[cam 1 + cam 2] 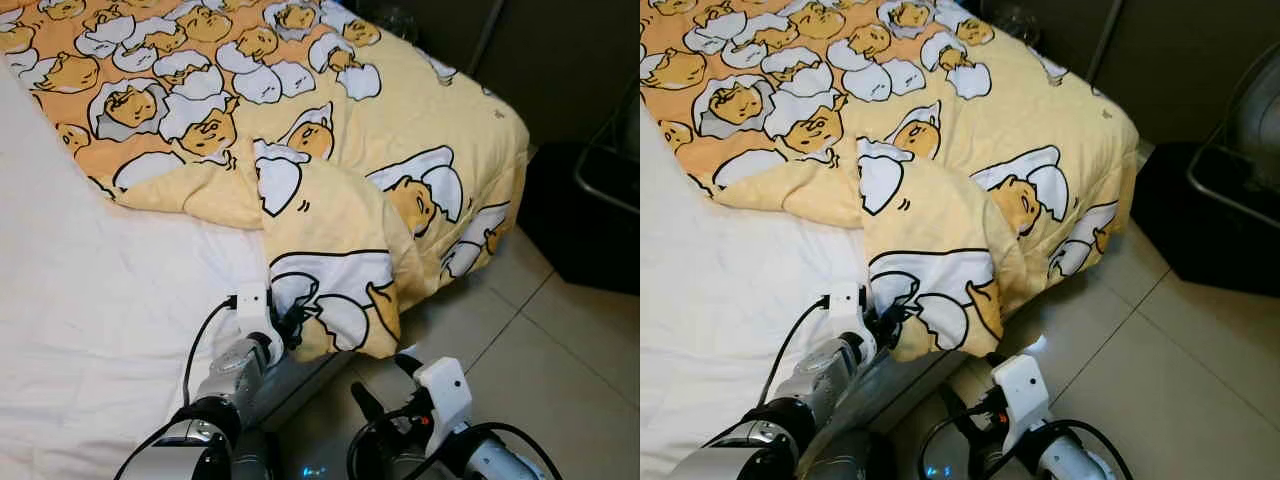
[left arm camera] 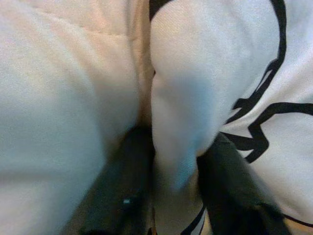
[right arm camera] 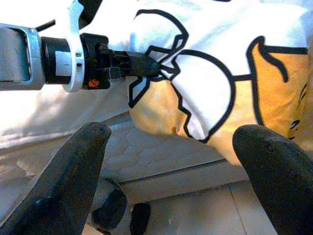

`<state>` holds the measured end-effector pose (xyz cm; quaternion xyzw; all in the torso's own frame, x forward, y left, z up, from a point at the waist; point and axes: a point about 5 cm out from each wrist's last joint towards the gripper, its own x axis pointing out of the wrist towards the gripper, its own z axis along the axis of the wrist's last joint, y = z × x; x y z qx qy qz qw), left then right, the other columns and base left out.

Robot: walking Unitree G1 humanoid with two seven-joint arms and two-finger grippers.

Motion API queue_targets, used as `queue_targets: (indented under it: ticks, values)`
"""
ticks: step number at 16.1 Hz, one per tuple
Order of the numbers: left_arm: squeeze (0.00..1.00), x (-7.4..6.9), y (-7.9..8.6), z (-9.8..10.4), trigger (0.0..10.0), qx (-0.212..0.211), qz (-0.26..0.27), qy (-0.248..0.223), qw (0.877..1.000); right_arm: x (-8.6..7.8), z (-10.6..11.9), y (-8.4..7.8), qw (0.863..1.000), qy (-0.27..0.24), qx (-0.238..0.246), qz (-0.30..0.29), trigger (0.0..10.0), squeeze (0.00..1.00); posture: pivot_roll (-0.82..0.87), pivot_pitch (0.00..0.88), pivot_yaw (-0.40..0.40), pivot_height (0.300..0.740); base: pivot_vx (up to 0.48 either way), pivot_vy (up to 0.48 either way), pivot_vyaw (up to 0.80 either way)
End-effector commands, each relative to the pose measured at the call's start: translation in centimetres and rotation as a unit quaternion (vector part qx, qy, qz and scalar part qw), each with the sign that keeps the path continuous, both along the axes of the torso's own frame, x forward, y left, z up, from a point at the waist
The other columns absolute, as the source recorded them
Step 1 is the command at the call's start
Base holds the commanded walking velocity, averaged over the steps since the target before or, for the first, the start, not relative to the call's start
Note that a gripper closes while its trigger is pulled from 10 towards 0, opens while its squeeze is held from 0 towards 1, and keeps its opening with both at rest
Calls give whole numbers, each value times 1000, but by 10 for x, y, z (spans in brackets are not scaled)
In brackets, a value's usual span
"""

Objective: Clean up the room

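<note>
Quilt (image 1: 330, 200), soft, bulky and probably light, lies rumpled over the bed (image 1: 80, 300) with one corner hanging off the edge, pinched there by the left gripper (image 1: 290, 322); right gripper (image 1: 378, 385) open below.

Blanket (image 1: 330, 130): yellow, with egg cartoon pictures, spread rumpled over the bed
Corner (image 1: 335, 300): folded over, hung down off the bed edge
</note>
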<state>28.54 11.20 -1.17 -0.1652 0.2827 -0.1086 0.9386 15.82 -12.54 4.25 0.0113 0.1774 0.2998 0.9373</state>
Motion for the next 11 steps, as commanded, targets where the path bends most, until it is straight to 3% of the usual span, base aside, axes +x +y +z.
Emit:
queue_targets:
  ticks: [1,3,9,10,11]
  values:
    - [0,-21,-1,-21,0,1,-5,60,998,-2,-4,0,1000,12,1,5,10000,0,-196,132,-9,698,0,0,0]
    - [0,-28,4,-26,0,-11,6,70,997,-2,-4,1,1000,13,1,10,10000,0,-187,113,-7,698,0,0,0]
    - [0,-76,31,-59,0,19,11,142,990,-4,-6,4,1000,20,5,21,10000,0,-177,116,-5,698,0,0,0]
    - [0,-83,39,-63,0,29,14,152,988,-5,-5,5,999,21,5,24,10000,0,-175,119,-5,698,0,0,0]
    - [0,-98,59,-69,0,50,29,170,984,-8,-6,6,999,25,6,28,10000,0,-168,122,-4,698,0,0,0]
